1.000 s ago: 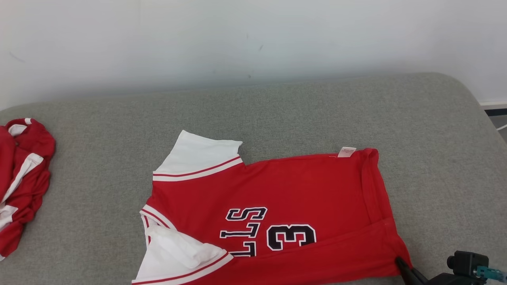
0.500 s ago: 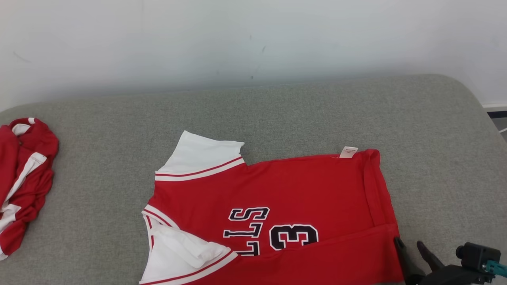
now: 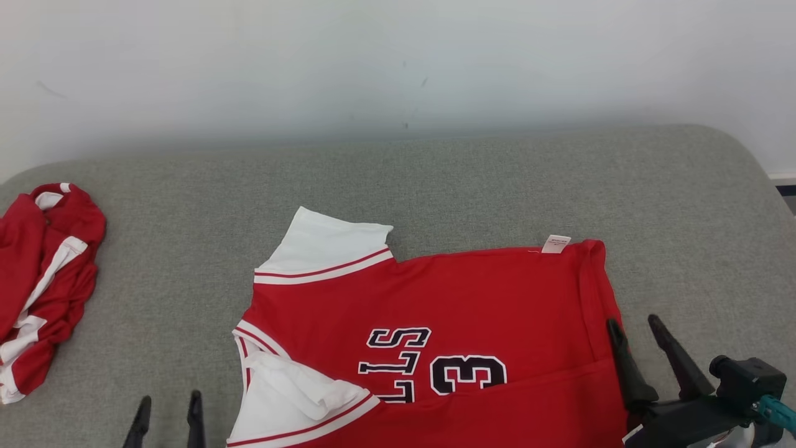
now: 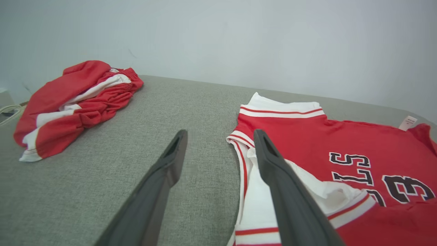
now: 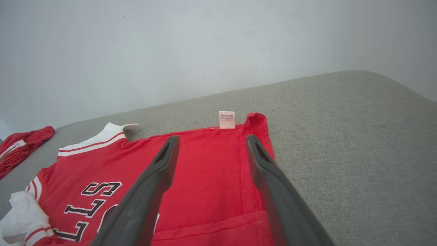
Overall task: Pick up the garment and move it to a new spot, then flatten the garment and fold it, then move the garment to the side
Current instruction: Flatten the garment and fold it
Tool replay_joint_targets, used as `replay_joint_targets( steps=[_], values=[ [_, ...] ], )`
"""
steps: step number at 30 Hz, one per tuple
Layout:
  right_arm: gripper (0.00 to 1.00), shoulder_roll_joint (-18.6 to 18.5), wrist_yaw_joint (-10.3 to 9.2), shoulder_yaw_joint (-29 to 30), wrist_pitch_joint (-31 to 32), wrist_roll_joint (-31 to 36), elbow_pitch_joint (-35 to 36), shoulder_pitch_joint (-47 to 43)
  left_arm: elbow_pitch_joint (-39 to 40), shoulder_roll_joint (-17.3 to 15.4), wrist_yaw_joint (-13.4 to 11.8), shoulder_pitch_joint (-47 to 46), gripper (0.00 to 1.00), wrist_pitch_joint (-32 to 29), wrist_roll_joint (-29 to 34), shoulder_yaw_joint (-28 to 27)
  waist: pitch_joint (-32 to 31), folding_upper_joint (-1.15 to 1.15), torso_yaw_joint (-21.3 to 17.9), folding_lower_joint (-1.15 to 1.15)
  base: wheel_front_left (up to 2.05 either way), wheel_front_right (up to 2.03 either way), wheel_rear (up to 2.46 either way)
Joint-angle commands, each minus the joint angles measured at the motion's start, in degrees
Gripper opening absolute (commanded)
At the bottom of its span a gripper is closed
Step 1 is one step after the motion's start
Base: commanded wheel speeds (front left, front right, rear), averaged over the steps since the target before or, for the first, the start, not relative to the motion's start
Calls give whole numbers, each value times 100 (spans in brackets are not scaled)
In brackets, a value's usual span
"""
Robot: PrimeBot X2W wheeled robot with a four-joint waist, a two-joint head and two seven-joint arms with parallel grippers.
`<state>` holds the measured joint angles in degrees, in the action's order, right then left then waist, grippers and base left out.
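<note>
The garment (image 3: 448, 305) is a red jersey with white sleeves and black lettering, lying spread on the grey cushion with its near edge folded over. My right gripper (image 3: 634, 323) stands open above the jersey's right hem, nothing between its fingers. In the right wrist view the garment (image 5: 205, 171) lies under the open right gripper (image 5: 210, 141), its white tag just beyond. My left gripper (image 3: 168, 404) is open over bare cushion beside the near white sleeve. The left wrist view shows the open left gripper (image 4: 220, 135) at the sleeve edge of the garment (image 4: 327, 150).
A second red and white garment (image 3: 40, 280) lies crumpled at the cushion's far left, also as a heap (image 4: 75, 102) in the left wrist view. The grey cushion (image 3: 485, 180) ends at a white wall behind and rounds off at the right.
Both grippers have opened and let go of the jersey's folded near edge. The right gripper has lifted up along the right hem, and the left fingertips have come into view. The camera shifted slightly.
</note>
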<state>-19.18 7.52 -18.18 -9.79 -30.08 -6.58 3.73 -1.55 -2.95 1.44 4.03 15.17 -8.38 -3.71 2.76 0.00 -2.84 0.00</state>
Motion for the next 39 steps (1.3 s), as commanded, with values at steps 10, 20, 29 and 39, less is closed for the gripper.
replay_joint_targets(
  steps=[10,20,29,39],
  values=[
    [100,282,-6,195,-490,732,-247,119,185,4,-120,-475,100,10,-120,94,69,0,-2,0,0,0,0],
    [100,471,-6,340,-527,999,-415,544,-708,-451,505,-1633,100,5,-290,249,317,0,-385,0,0,0,0],
    [100,876,-6,284,-530,1211,-927,1515,-1350,-1515,595,-3293,100,-1005,-1328,1039,882,0,-1197,0,0,0,0],
    [100,1331,-6,89,-534,1203,-1538,2527,-2082,-2530,598,-4547,100,-2042,-2578,1882,1540,0,-1770,0,0,0,0]
  ],
)
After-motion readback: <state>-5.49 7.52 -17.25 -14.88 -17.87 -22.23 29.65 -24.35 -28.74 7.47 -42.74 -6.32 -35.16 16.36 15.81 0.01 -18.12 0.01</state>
